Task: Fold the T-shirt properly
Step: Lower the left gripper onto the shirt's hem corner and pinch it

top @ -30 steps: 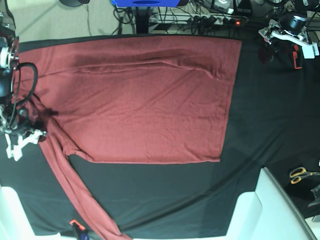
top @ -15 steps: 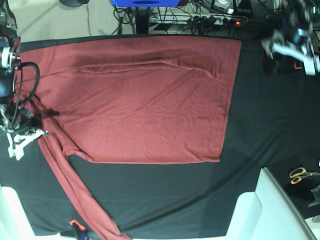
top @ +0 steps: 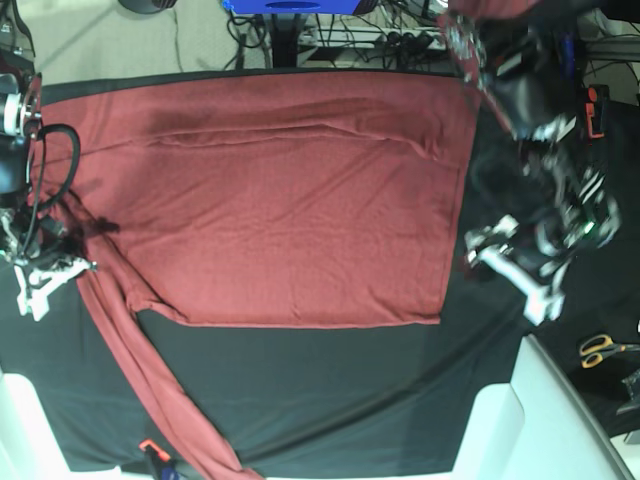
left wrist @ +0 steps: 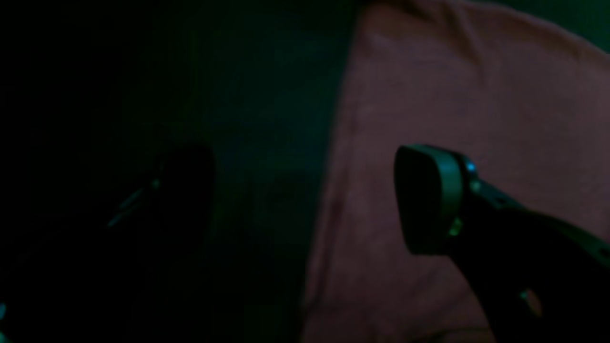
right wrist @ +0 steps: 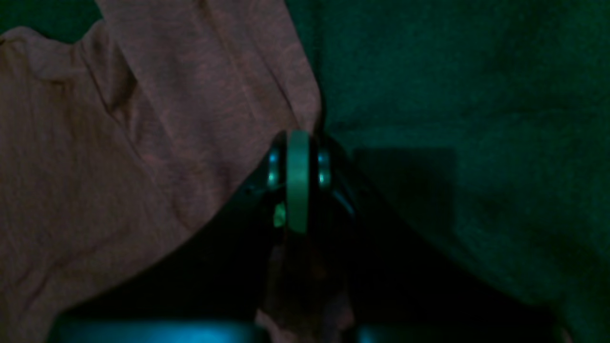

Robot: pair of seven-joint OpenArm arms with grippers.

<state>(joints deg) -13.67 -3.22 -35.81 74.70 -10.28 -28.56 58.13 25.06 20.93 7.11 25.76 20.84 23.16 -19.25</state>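
The maroon T-shirt (top: 300, 200) lies spread flat on the black cloth (top: 330, 390), with one long sleeve (top: 150, 380) trailing to the front edge. At the shirt's left side my right gripper (top: 60, 272) sits by the sleeve's top. In the right wrist view it (right wrist: 298, 143) is shut, its pads pinched on the fabric's edge (right wrist: 119, 143). My left gripper (top: 515, 270) hangs blurred just right of the shirt's hem. In the left wrist view it (left wrist: 305, 200) is open, straddling the shirt's edge (left wrist: 452, 95), with one finger (left wrist: 429, 200) over the fabric.
Scissors (top: 600, 348) lie at the right edge. White panels stand at the front right (top: 540, 420) and front left (top: 20, 430). A small orange-and-black tool (top: 150, 450) rests at the front edge. Cables and a power strip (top: 420, 40) run behind the table.
My left arm has swung from the back right corner down to the shirt's right hem. My right gripper has shut at the sleeve's edge and stayed in place.
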